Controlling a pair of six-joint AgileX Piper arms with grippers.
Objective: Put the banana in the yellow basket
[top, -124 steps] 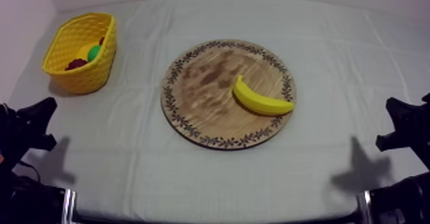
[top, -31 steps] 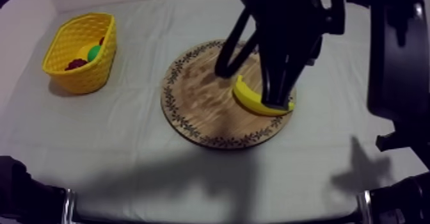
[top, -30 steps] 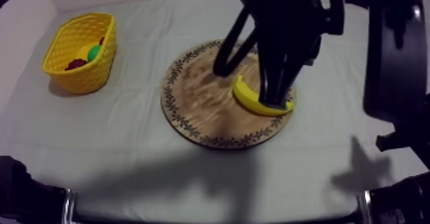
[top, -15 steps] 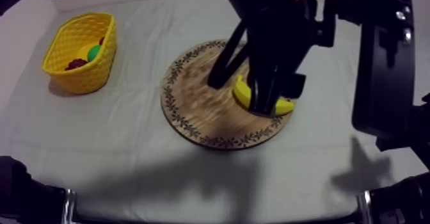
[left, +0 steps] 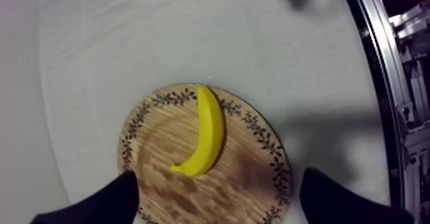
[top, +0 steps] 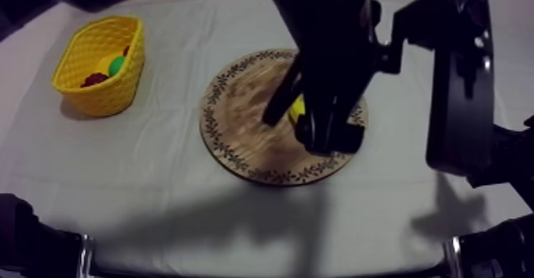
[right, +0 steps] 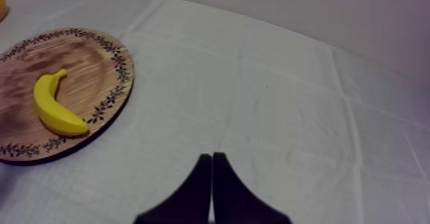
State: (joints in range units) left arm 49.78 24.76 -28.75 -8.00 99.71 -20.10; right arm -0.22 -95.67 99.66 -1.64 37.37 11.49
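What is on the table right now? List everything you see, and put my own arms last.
banana: one, yellow, lying on the wooden board, below the left claw
wooden board: one, brown with a dark patterned rim, middle of the table
basket: one, yellow, at the left side of the table
toy fruit: a few pieces, green, yellow and dark red, inside the basket; kinds unclear
cloth: one, grey-white, covering the table
left claw: one, black, open, above the banana
right claw: one, black, shut on nothing, over bare cloth beside the board
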